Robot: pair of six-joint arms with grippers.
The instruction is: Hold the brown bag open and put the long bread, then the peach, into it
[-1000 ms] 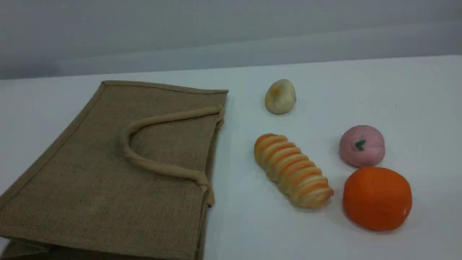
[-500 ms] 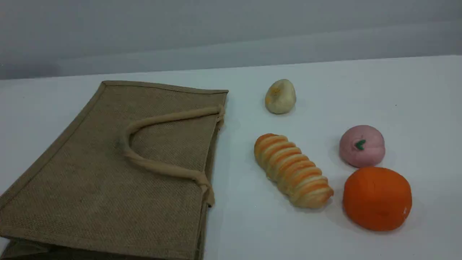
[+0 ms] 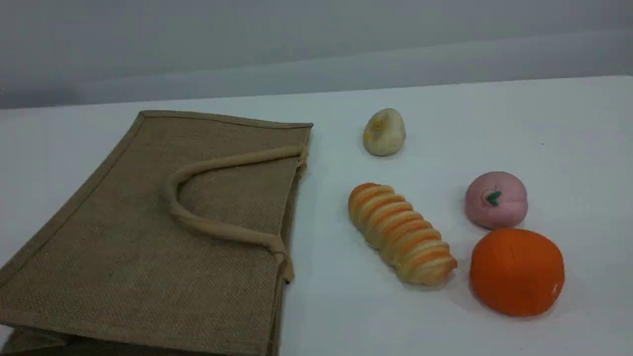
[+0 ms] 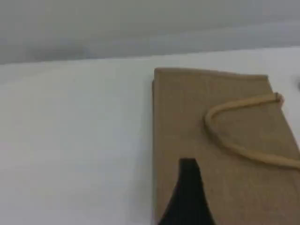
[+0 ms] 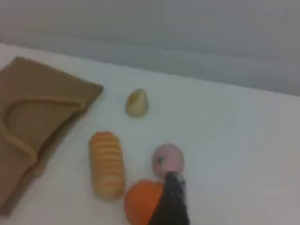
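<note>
Left end effector (image 4: 188, 194) and right end effector (image 5: 172, 199) sit released. Take the probably floppy brown bag (image 3: 123, 257) by its rope handle (image 3: 217, 229).

Corner of brown bag (image 3: 148, 222) beyond the scene view's bottom edge; orange ball (image 5: 139, 202), perhaps peach (image 5: 167, 157), partly behind right hand (image 5: 172, 206).

White table (image 3: 494, 113), plain grey wall (image 3: 316, 39)

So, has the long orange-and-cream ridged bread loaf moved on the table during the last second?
No. In the scene view the bread loaf lies at the same place and angle, equally far from the small pale bun and the pink peach.
</note>
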